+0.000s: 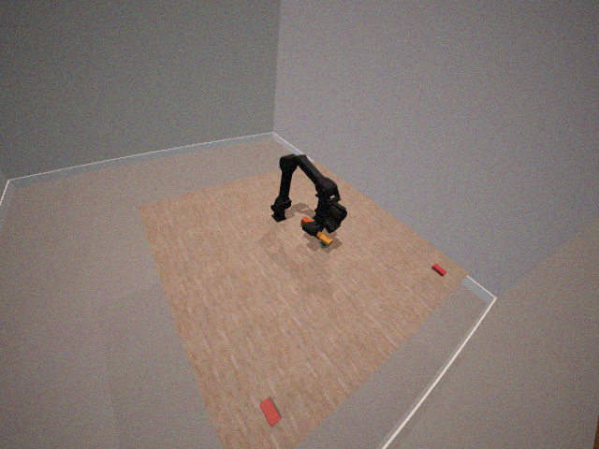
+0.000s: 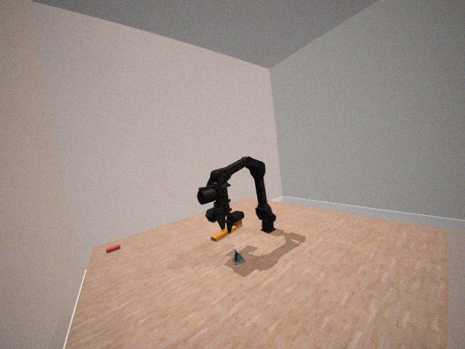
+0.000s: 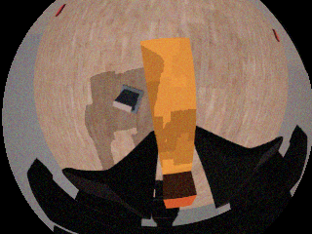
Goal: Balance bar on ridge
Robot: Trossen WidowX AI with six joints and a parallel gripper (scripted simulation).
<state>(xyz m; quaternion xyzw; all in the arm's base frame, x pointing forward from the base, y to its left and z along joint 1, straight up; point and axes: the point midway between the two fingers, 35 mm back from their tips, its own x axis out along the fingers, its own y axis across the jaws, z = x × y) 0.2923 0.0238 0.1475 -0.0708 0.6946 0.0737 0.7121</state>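
Note:
My gripper point(image 2: 227, 224) is shut on the orange bar point(image 2: 226, 230) and holds it above the wooden table. The bar also shows in the top view point(image 1: 317, 232) and in the wrist view point(image 3: 172, 113), where it runs straight away from the fingers. The ridge is a small grey wedge point(image 2: 239, 258) standing on the table. In the wrist view the ridge point(image 3: 129, 99) lies just left of the bar, below it and apart from it. In the top view the ridge point(image 1: 323, 244) is mostly hidden under the bar's outer end.
A small red block point(image 1: 438, 268) lies near the table's right edge, and it is out of the exterior view point(image 2: 112, 248). A second red block point(image 1: 270, 411) lies near the front edge. The arm's base point(image 1: 278, 212) stands behind the gripper.

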